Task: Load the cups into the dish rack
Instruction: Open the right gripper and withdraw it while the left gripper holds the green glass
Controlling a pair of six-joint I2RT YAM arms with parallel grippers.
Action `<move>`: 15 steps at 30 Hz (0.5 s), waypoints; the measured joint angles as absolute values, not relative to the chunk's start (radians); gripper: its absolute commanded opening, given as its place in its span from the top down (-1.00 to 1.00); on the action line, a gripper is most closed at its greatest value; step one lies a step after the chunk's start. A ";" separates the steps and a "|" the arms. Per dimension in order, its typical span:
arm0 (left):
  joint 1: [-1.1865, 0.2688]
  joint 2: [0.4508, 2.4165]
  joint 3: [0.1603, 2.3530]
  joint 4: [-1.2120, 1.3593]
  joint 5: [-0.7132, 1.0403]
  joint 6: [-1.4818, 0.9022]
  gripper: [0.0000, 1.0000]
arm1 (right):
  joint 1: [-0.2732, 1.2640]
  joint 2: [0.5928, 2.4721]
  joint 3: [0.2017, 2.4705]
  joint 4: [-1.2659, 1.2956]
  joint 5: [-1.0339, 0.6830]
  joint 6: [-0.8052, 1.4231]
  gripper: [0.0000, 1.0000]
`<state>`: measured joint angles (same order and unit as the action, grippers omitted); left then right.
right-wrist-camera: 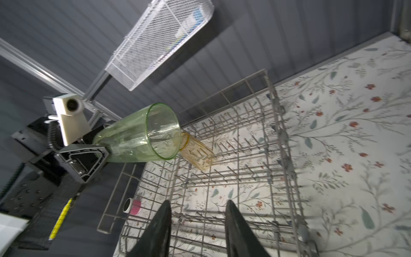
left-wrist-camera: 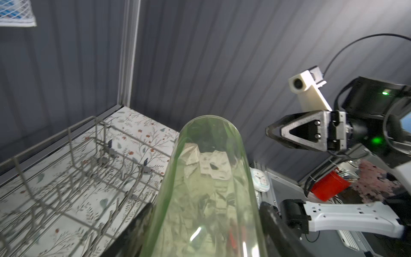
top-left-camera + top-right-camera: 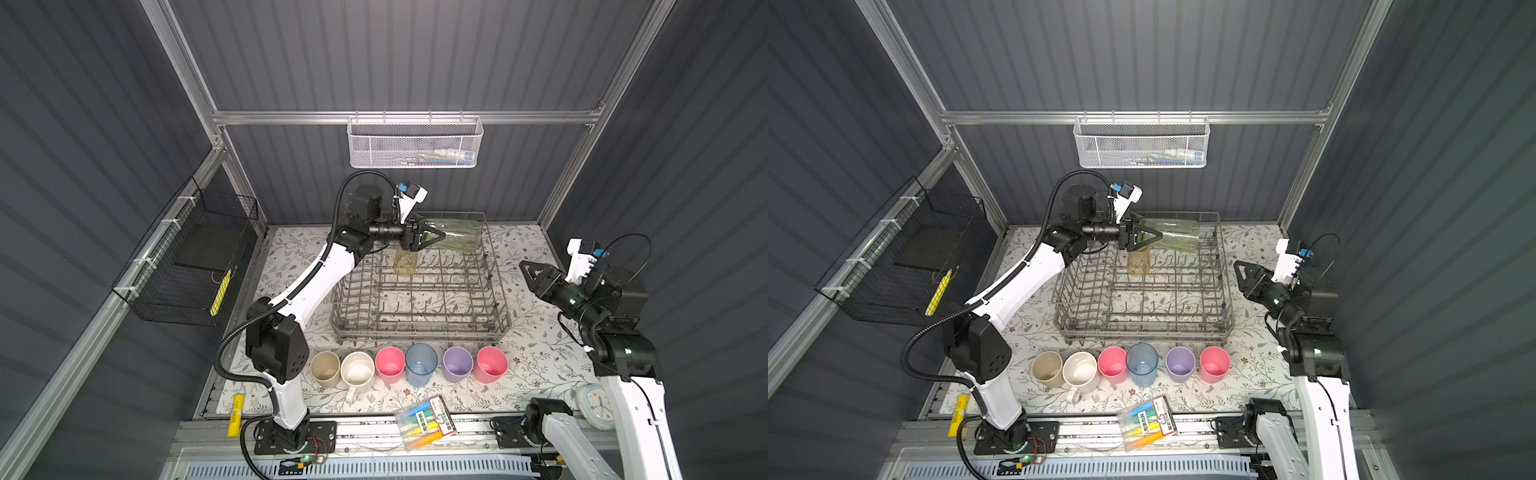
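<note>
In the dish rack point(image 3: 419, 330), the middle and near rows are standing open from above. An amber glass point(image 3: 405, 262) and a green glass point(image 3: 457, 237) hanging sideways above it are crowding the far side. A row of cups point(image 3: 421, 365) is walling off the near edge.

- green glass point(image 3: 457, 237): on its side in my left gripper point(image 3: 437, 237), mouth facing right, above the back of the dish rack point(image 3: 419, 329)
- amber glass point(image 3: 405, 262): upright among the back tines
- upright in a row out front: beige tumbler point(image 3: 325, 368), speckled mug point(image 3: 357, 371), pink tumbler point(image 3: 390, 363), blue tumbler point(image 3: 421, 363), lilac tumbler point(image 3: 457, 363), second pink tumbler point(image 3: 491, 363)
</note>
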<state>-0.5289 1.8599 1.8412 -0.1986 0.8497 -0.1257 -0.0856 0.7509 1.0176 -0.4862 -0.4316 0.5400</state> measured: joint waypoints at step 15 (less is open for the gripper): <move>-0.582 2.111 2.248 -0.683 0.487 0.087 0.72 | -0.086 0.770 1.008 -0.549 -0.308 0.485 0.13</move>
<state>-0.5823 2.1105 2.2482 -0.6834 0.4870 0.0872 -0.0864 0.7700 1.0077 -0.5488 -0.3080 0.4854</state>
